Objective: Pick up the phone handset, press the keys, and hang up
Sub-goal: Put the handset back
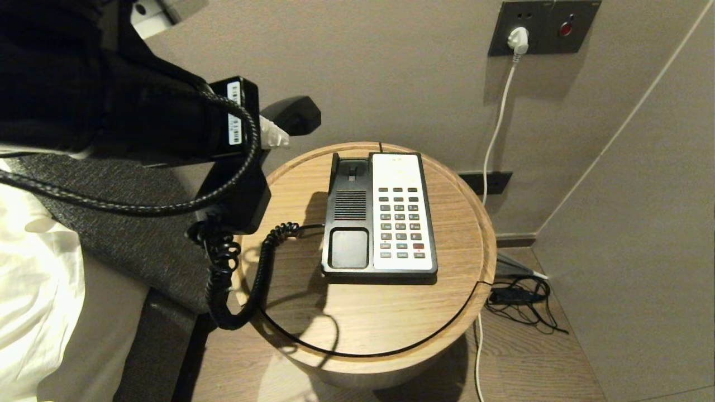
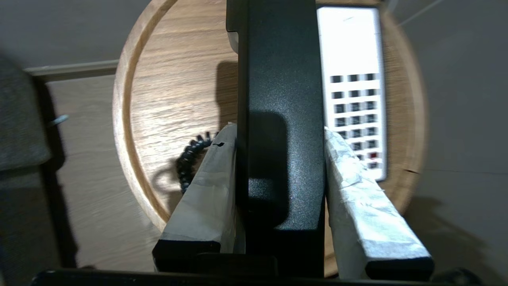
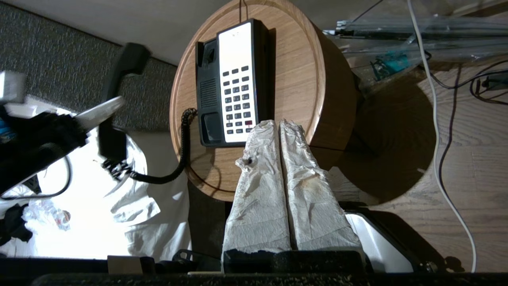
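The phone handset (image 2: 285, 79), long and black, is held off its cradle above the left edge of the round wooden table (image 1: 480, 223). My left gripper (image 2: 279, 131) is shut on its middle, a taped finger on each side. Its upper end (image 1: 290, 114) sticks out past the arm, and the coiled cord (image 1: 240, 279) hangs from its lower end to the phone base (image 1: 349, 215). The base lies flat, its cradle empty and the keys (image 1: 399, 223) uncovered. My right gripper (image 3: 279, 124) is shut and holds nothing, held back away from the phone and table.
A wall socket with a white plug (image 1: 518, 39) feeds a white cable down to the floor. Loose black cables (image 1: 519, 296) lie at the table's right. A bed with a white sheet (image 1: 33, 279) and a grey padded panel (image 1: 128, 234) stand at the left.
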Motion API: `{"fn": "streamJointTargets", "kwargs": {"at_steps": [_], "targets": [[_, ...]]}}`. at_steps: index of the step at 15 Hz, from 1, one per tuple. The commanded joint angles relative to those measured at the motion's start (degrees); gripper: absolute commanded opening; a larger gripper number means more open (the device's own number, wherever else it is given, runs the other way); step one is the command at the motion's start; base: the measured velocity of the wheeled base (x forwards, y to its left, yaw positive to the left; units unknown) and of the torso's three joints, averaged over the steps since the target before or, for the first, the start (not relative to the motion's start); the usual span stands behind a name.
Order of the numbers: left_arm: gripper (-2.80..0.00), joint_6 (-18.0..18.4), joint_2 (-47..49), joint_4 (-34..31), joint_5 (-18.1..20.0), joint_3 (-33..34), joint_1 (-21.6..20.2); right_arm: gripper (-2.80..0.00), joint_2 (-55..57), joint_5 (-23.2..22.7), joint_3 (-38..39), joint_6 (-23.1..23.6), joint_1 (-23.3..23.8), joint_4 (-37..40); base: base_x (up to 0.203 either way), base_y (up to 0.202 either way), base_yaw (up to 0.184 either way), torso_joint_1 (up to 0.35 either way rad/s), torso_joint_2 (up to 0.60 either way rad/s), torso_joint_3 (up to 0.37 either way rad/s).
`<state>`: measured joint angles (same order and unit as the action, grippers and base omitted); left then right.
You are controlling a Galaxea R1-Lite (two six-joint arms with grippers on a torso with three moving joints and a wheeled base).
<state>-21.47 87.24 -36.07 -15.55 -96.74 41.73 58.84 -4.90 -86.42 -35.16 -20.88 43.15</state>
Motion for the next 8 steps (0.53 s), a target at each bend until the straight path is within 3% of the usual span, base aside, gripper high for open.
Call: {"fn": "streamJointTargets", "kwargs": {"at_steps": [1, 8], "targets": [[-2.80, -0.2, 3.6, -0.2, -2.7, -0.1, 1.3, -2.80, -0.1, -0.3, 0.5, -0.2, 0.0, 0.1, 0.000, 0.000, 0.000, 0.000, 0.00, 0.000], [-2.80, -0.3, 11.8, 2.7, -5.2, -6.2, 4.7, -2.80, -0.7, -0.9, 1.8, -0.1, 0.0, 0.1, 0.000, 0.000, 0.000, 0.000, 0.00, 0.000]]}}
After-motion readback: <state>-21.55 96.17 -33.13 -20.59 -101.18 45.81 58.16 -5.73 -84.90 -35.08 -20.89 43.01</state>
